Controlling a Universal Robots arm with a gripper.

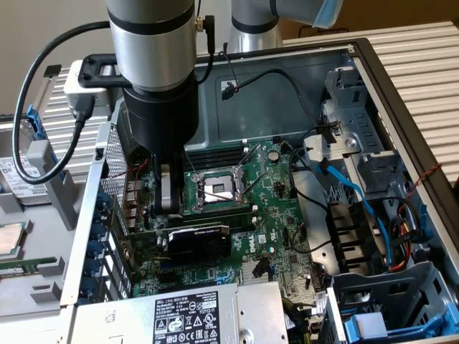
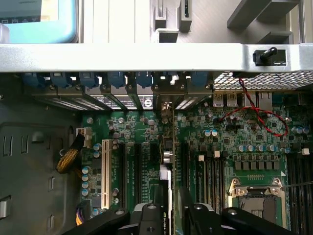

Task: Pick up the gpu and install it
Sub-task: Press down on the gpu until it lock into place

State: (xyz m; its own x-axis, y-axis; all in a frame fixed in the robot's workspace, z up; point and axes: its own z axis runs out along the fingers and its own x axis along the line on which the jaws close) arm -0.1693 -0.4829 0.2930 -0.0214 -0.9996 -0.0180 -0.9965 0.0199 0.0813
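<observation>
The gpu (image 1: pixel 198 241) stands on edge across the green motherboard (image 1: pixel 276 215) inside the open computer case, its black shroud and small label facing the front. In the wrist view the gpu (image 2: pixel 167 182) runs edge-on towards the rear slot brackets. My gripper (image 1: pixel 169 204) hangs straight down over the card's end on the exterior view's left. In the wrist view, the gripper (image 2: pixel 170 218) has one black finger (image 2: pixel 149 215) on each side of the thin card, pressed close against it.
The CPU socket (image 1: pixel 219 188) lies just behind the card. Blue and black cables (image 1: pixel 358 197) cross the drive bay on the exterior view's right. The power supply (image 1: pixel 193 315) sits at the front. The case's rear wall (image 2: pixel 146 58) and blue slot clips (image 2: pixel 115 78) border the card's far end.
</observation>
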